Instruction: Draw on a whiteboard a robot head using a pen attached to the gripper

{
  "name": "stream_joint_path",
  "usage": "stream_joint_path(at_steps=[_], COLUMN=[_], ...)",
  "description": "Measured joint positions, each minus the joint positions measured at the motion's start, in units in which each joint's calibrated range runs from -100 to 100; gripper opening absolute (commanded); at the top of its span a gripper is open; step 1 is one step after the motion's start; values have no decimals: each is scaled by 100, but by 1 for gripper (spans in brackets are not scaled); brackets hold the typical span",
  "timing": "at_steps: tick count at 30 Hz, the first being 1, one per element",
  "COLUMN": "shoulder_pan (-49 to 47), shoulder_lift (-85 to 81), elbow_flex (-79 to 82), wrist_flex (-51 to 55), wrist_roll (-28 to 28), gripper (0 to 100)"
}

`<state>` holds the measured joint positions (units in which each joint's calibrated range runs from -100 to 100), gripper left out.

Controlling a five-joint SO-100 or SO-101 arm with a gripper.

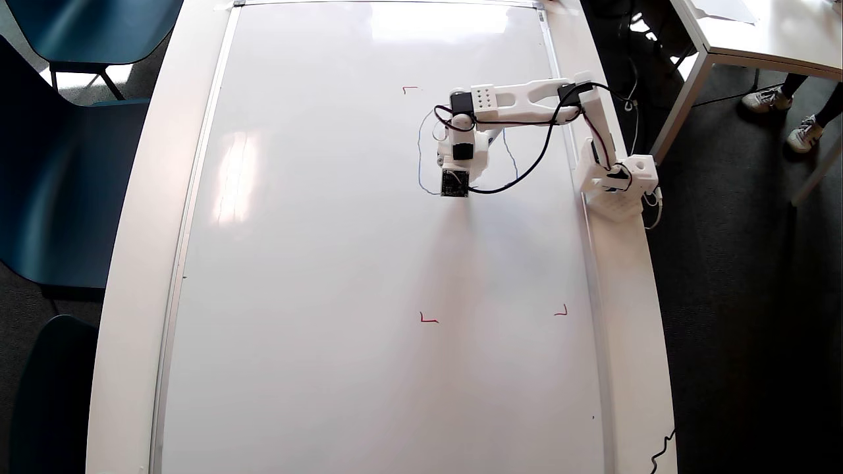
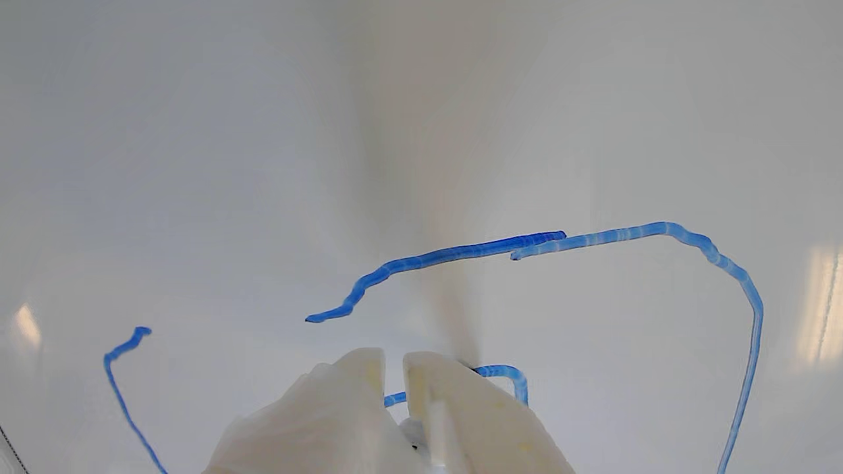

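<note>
The whiteboard (image 1: 329,263) fills the table in the overhead view. My gripper (image 1: 456,172) points down at its upper right part, between two thin blue strokes of the robot head (image 1: 419,155). In the wrist view the outline (image 2: 461,250) curves across the board and down the right side. A small blue box (image 2: 510,375) peeks out beside my right finger. My gripper (image 2: 394,368) has its fingers (image 2: 359,382) nearly together. A pale piece low between them looks like the pen (image 2: 413,434). Its tip is hidden behind the right finger.
Red corner marks (image 1: 428,319) sit on the board around the drawing area. The arm's base (image 1: 619,184) is clamped at the board's right edge. Dark blue chairs (image 1: 59,164) stand on the left, and another table (image 1: 757,33) and a person's feet at the upper right.
</note>
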<state>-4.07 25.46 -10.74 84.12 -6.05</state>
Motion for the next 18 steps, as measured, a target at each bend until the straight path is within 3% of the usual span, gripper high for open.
stream_joint_path(at_steps=[18], shoulder_pan=[807], shoulder_lift=[-8], elbow_flex=[-1535], wrist_flex=[845], wrist_roll=[-143], gripper=[1])
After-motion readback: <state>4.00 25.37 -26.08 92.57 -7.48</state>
